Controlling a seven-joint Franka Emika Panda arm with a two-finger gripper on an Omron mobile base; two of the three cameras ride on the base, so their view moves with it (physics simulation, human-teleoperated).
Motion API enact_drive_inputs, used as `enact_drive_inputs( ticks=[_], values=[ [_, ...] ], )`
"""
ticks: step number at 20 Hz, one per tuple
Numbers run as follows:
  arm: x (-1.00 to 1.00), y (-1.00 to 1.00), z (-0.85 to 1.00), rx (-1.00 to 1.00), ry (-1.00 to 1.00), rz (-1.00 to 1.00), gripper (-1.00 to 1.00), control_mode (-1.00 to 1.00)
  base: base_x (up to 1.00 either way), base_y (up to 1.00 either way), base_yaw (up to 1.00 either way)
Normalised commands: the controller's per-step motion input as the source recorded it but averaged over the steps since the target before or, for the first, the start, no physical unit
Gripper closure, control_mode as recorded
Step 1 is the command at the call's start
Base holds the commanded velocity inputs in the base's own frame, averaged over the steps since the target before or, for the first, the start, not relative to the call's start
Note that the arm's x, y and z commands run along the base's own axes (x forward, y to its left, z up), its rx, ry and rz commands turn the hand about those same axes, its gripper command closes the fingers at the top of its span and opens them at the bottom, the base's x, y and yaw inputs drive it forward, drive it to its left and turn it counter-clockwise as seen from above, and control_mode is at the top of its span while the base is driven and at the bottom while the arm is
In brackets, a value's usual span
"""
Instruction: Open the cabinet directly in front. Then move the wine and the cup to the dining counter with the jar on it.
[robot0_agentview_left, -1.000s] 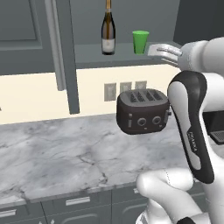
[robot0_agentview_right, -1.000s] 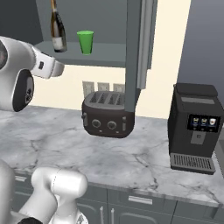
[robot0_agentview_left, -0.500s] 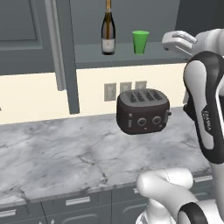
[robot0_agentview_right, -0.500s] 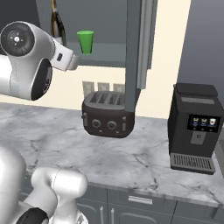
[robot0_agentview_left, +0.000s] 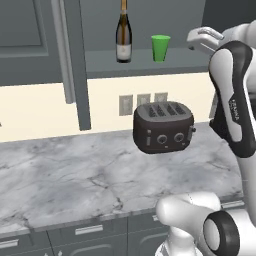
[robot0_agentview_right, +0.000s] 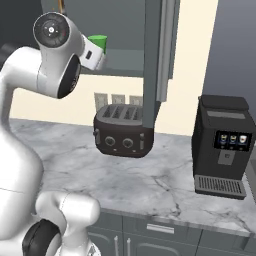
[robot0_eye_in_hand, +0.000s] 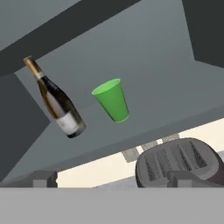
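1. Left base view: the cabinet (robot0_agentview_left: 70, 55) stands open, its door edge-on beside the shelf. The wine (robot0_agentview_left: 123, 33) and the cup (robot0_agentview_left: 160, 48) stand upright on the shelf, near each other but apart. The gripper (robot0_agentview_left: 200, 38) hovers just right of the cup (not touching it). A toaster (robot0_agentview_left: 163, 127) sits on the marble counter (robot0_agentview_left: 65, 180) below.
2. Right base view: the cup (robot0_agentview_right: 100, 42) is partly hidden behind the arm; a coffee machine (robot0_agentview_right: 220, 145) stands right of the toaster (robot0_agentview_right: 121, 131).
3. Hand view: fingers (robot0_eye_in_hand: 43, 179) spread wide, gripping nothing; wine (robot0_eye_in_hand: 56, 99) and cup (robot0_eye_in_hand: 112, 99) lie ahead.
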Motion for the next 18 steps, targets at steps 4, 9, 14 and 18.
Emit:
enact_drive_inputs(
  ticks=[4,9,14,18],
  values=[
    [0.52,-0.09,0.00,-0.01,-0.05,0.00,-1.00,-1.00,0.00,0.00,0.00],
    [0.81,-0.02,0.06,0.00,0.00,0.00,-1.00,-1.00,0.00,0.00,0.00],
    [0.68,-0.06,0.25,0.00,0.00,0.00,-1.00,-1.00,0.00,0.00,0.00],
    [0.11,0.00,0.00,0.00,0.03,0.00,-1.00,-1.00,0.00,0.00,0.00]
  ],
)
